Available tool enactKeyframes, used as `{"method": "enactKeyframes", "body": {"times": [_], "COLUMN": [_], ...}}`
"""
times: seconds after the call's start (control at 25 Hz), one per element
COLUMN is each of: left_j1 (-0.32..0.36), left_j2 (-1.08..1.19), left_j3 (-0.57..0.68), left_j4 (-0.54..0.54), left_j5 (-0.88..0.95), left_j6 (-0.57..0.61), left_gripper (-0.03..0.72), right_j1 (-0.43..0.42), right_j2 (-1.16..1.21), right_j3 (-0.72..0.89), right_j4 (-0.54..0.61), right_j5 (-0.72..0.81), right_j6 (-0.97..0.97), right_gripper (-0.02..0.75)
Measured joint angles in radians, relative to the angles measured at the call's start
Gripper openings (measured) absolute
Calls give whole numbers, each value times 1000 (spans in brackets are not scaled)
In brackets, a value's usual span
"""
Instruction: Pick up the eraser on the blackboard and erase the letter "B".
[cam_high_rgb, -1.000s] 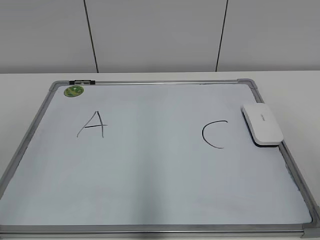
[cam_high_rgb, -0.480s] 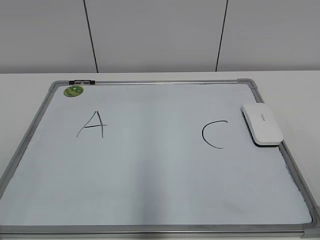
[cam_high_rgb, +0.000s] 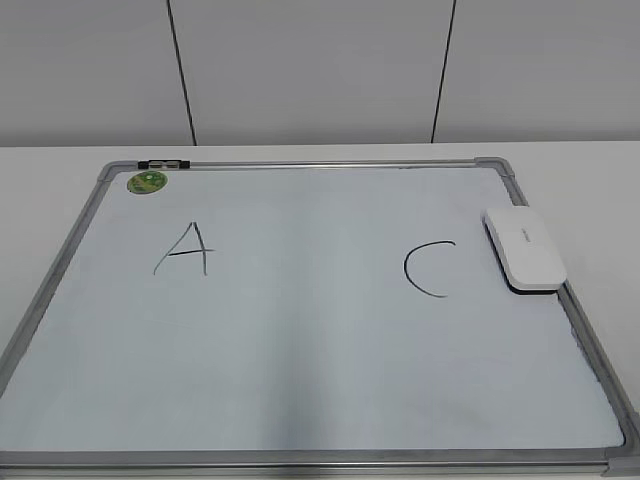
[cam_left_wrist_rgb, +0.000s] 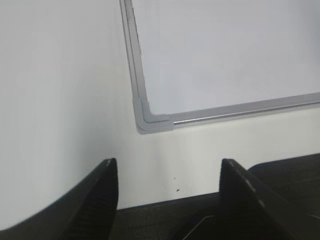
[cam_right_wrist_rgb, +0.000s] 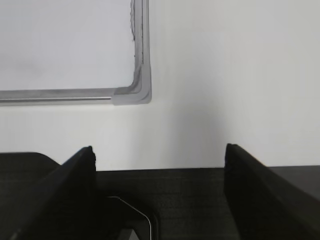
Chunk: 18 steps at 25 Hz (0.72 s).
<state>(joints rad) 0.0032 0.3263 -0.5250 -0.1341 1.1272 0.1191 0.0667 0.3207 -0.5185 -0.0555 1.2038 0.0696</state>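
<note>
The blackboard (cam_high_rgb: 310, 350) is a white board with a silver-grey frame, lying flat on the table. The eraser (cam_high_rgb: 525, 249), a flat white slab, lies on the board's right edge beside a black "C" (cam_high_rgb: 428, 269). A black "A" (cam_high_rgb: 185, 250) is at the left. No letter "B" shows on the board; the area between "A" and "C" is blank. My left gripper (cam_left_wrist_rgb: 165, 172) is open and empty over the table near the board's corner (cam_left_wrist_rgb: 147, 120). My right gripper (cam_right_wrist_rgb: 160, 157) is open and empty near another corner (cam_right_wrist_rgb: 135, 92). Neither gripper shows in the exterior view.
A round green sticker (cam_high_rgb: 147, 182) and a small black clip (cam_high_rgb: 165, 163) sit at the board's far left corner. The white table (cam_high_rgb: 580, 170) surrounds the board. A grey panelled wall (cam_high_rgb: 310, 70) stands behind.
</note>
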Motion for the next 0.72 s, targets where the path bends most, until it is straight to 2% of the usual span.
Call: {"method": "enactKeyframes", "body": {"times": [0.2, 0.72], "left_j1": [0, 0], "left_j2": [0, 0], "left_j3": [14, 14], "left_j4": [1, 1], "left_j5": [-31, -33], "left_j6": [0, -1], "left_gripper": [469, 461], "right_j1": [0, 0], "right_j2": [0, 0], "right_j3": [29, 29], "right_j4": [0, 0], "right_j5": [-62, -67], "right_j6": [2, 2], "right_gripper": [589, 589]}}
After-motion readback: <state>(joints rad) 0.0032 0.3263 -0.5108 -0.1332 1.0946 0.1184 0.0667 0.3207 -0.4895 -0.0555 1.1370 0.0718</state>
